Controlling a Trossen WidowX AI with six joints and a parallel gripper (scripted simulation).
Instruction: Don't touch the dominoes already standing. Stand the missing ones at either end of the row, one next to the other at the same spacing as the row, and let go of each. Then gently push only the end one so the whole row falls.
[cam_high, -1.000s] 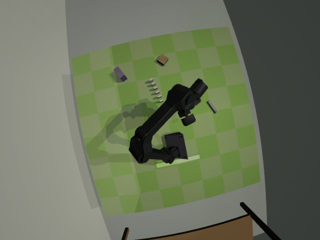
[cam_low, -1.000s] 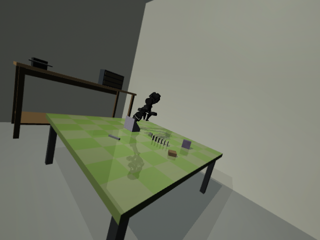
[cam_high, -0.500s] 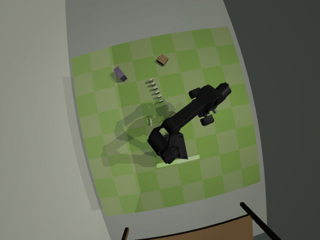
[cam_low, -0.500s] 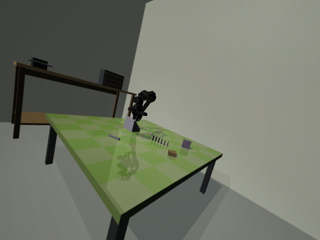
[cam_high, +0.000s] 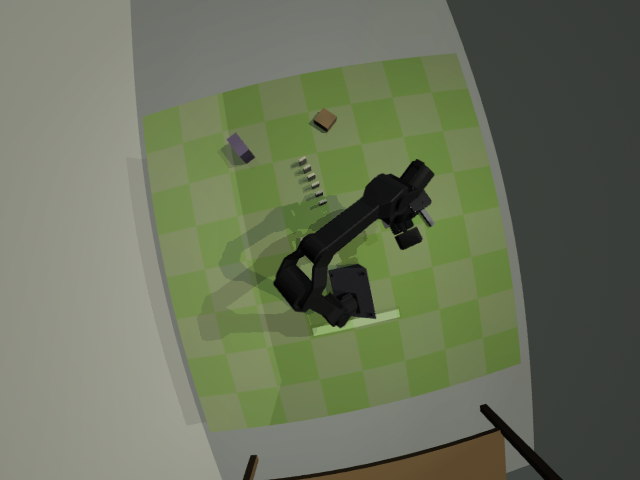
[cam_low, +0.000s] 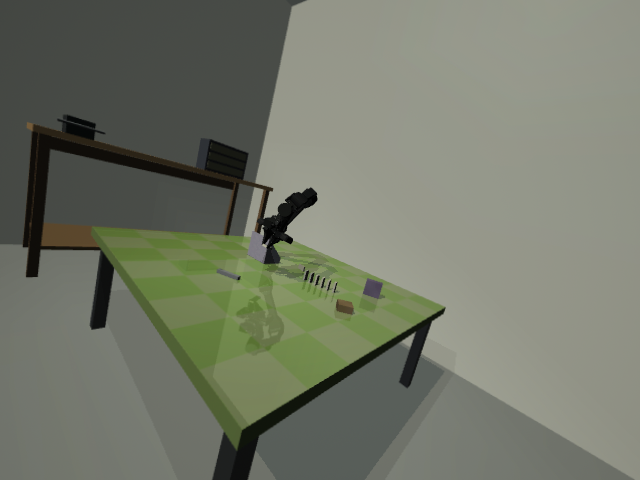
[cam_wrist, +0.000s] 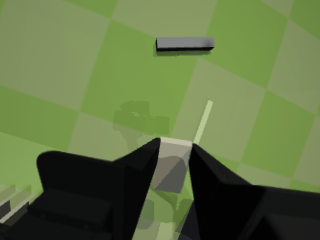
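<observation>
My gripper (cam_wrist: 174, 145) is shut on a pale grey domino (cam_wrist: 172, 167), held between the fingertips above the table. In the top view the arm reaches to the right of the row, and its wrist largely hides the fingertips. Several dominoes stand upright in an evenly spaced row; one of the middle ones (cam_high: 311, 177) (cam_low: 317, 280) shows in the top and exterior views. Part of the row shows at the lower left edge of the wrist view. Another small pale piece (cam_high: 301, 239) shows beside the arm, between the row and the base; its pose is unclear.
A grey bar (cam_low: 228, 274) (cam_wrist: 185, 44) lies right of the row, partly under the arm in the top view. A brown block (cam_high: 325, 119) (cam_low: 344, 306) and a purple block (cam_high: 239, 146) (cam_low: 372, 288) are beyond the row's far end. A pale strip (cam_high: 387, 315) lies by the base.
</observation>
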